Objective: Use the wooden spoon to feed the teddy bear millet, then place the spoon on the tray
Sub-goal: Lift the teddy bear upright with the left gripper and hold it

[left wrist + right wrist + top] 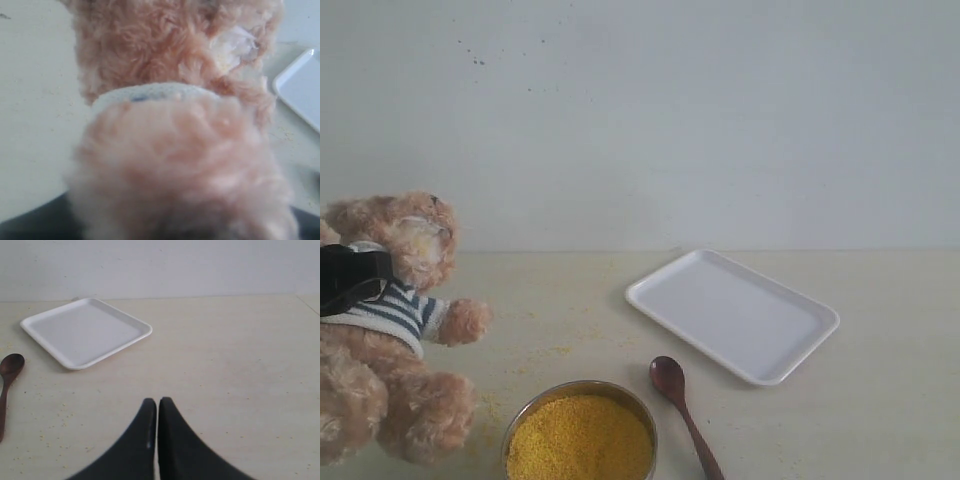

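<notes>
The teddy bear (400, 340) sits at the table's left edge in its striped shirt, face turned toward the middle. My left gripper (365, 275) is clamped across its neck and shoulder; in the left wrist view the bear's fur (175, 100) fills the middle of the frame and hides the jaws. The millet (580, 440) heaps a round metal bowl (582, 385) at the front. The wooden spoon (682, 405) lies flat on the table right of the bowl, bowl end pointing away. The white tray (730, 312) lies empty behind it. My right gripper (157, 402) is shut and empty above bare table, well apart from the spoon (6, 385).
Loose yellow grains are scattered on the table between the bear and the bowl and around the spoon. A plain white wall closes the back of the table. The tray (85, 332) shows in the right wrist view, and one corner of the tray (302, 85) beside the bear.
</notes>
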You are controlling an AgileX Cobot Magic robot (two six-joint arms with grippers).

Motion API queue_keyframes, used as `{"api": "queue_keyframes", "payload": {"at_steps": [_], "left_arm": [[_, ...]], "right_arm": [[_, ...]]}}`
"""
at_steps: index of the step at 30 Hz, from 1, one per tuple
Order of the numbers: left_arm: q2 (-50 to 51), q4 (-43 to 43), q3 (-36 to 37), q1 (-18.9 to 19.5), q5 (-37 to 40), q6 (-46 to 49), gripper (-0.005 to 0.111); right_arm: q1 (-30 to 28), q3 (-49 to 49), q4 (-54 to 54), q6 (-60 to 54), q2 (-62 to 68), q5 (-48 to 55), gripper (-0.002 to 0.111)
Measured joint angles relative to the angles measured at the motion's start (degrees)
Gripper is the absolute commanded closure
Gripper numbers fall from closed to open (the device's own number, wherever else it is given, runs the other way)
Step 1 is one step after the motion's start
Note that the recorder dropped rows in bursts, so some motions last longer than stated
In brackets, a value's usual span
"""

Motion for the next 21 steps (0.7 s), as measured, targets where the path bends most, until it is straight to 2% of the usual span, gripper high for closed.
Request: {"api": "queue_keyframes", "payload": {"at_steps": [10, 15, 21], "left_arm": [[0.02, -6.55, 0.0, 0.0, 5.03, 1.14, 0.103], [0.11, -16.45, 0.0, 0.0, 5.48, 6.82, 0.103], [1.84, -30.96, -1.2, 0.12, 4.17, 19.89, 0.103]], "right_arm": [[0.0, 0.0, -0.16, -0.43, 0.0, 0.0, 0.107], [0.0, 0.0, -0.16, -0.42, 0.0, 0.0, 0.107], [0.0, 0.0, -0.16, -0.42, 0.0, -0.35, 0.107]]}}
